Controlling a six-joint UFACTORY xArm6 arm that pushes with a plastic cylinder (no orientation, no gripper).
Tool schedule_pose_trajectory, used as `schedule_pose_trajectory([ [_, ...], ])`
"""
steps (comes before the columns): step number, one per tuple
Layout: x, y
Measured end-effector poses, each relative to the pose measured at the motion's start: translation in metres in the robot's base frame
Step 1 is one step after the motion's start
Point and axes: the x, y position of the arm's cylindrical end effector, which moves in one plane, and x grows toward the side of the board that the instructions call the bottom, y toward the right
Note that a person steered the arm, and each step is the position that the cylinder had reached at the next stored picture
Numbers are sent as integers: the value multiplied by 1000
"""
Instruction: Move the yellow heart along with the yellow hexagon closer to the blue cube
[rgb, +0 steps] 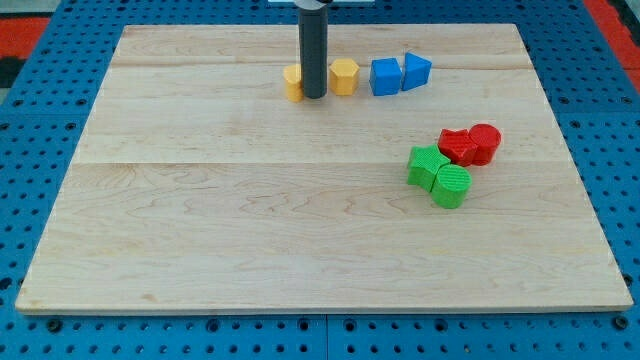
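The yellow heart (292, 82) lies near the board's top, partly hidden behind my rod. The yellow hexagon (343, 76) sits just to the right of the rod. The blue cube (385, 76) is right of the hexagon, a small gap between them. My tip (313, 96) rests on the board between the heart and the hexagon, touching or nearly touching the heart's right side.
A blue triangular block (417, 71) touches the blue cube's right side. Two red blocks (471, 145) sit together at the right. Two green blocks (438, 176) sit together just below them. The wooden board (250, 220) lies on a blue pegboard.
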Motion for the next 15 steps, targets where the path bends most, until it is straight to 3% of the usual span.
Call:
schedule_pose_trajectory([
  [2, 22, -36],
  [5, 16, -135],
  [7, 3, -159],
  [15, -24, 15],
])
